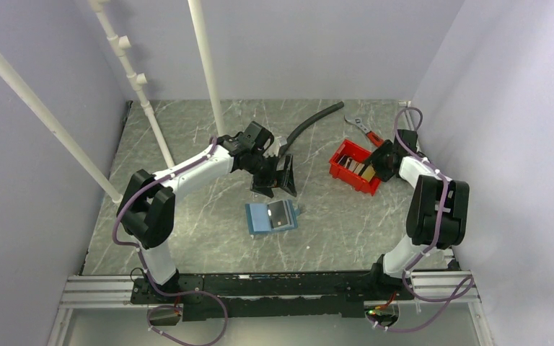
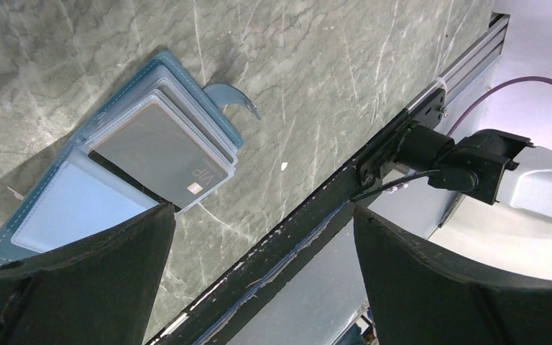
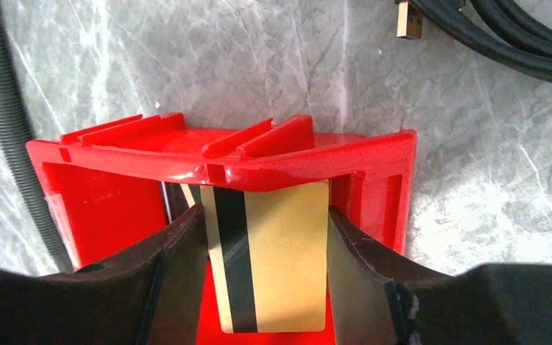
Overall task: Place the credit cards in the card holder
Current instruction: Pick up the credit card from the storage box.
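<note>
The right claw [image 3: 264, 215] fills the bottom of its own wrist view. Its black fingers [image 3: 180, 266] press against both long edges of a gold credit card [image 3: 284, 266] with a black stripe, gripping it upright inside the red bin [image 3: 223, 154]. Seen from overhead, that bin sits at 2 o'clock from the blue card holder [image 1: 270, 216], well apart, with more cards [image 1: 355, 167] standing in it. The card holder lies open on the marble surface [image 1: 317, 238], and a dark grey credit card [image 2: 158, 151] marked VIP rests on its pocket side. The left claw [image 2: 262, 212] hangs at 12 o'clock of the holder, spread wide and empty
</note>
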